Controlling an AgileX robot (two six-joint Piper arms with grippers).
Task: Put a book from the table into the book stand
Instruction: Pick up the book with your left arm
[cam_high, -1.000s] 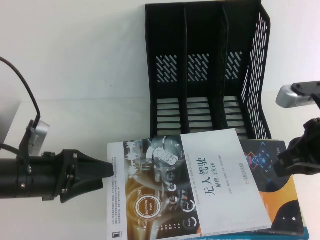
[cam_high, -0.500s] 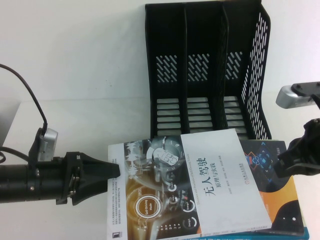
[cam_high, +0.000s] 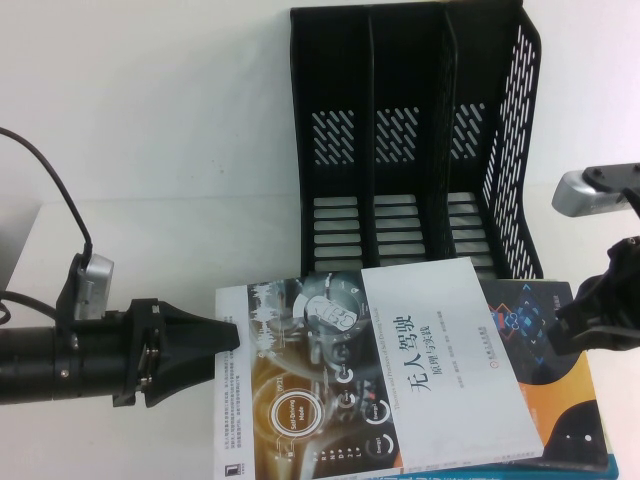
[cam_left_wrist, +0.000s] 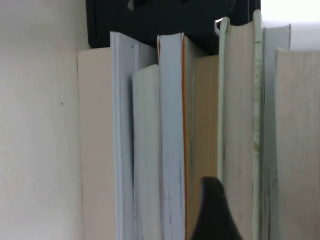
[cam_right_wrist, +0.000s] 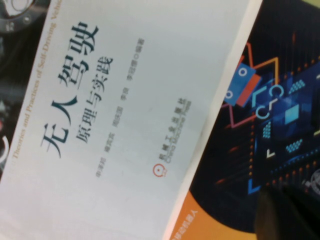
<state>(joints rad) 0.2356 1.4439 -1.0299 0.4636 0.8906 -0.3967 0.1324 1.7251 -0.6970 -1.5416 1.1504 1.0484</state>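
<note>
The book (cam_high: 420, 360), white cover with a dark dashboard photo, lies flat on top of a stack on the table (cam_high: 150, 150), in front of the black book stand (cam_high: 410, 120). My left gripper (cam_high: 228, 336) is open and level, its tip at the book's left edge. In the left wrist view one dark finger (cam_left_wrist: 212, 212) stands against the stacked books' page edges (cam_left_wrist: 175, 150), with the book stand (cam_left_wrist: 165, 20) behind. My right gripper (cam_high: 585, 325) is shut and hovers over the navy book (cam_high: 550, 380). The right wrist view shows the book (cam_right_wrist: 125, 100) overlapping the navy book (cam_right_wrist: 270, 125).
A teal-edged book (cam_high: 440, 476) lies at the bottom of the stack by the table's front edge. All three slots of the stand hold nothing. White tabletop stretches left of the stand. A cable (cam_high: 50, 190) loops up from my left arm.
My left gripper has slid right until its tip meets the book's left edge, and its wrist has turned a little. The right arm and the books have not moved.
</note>
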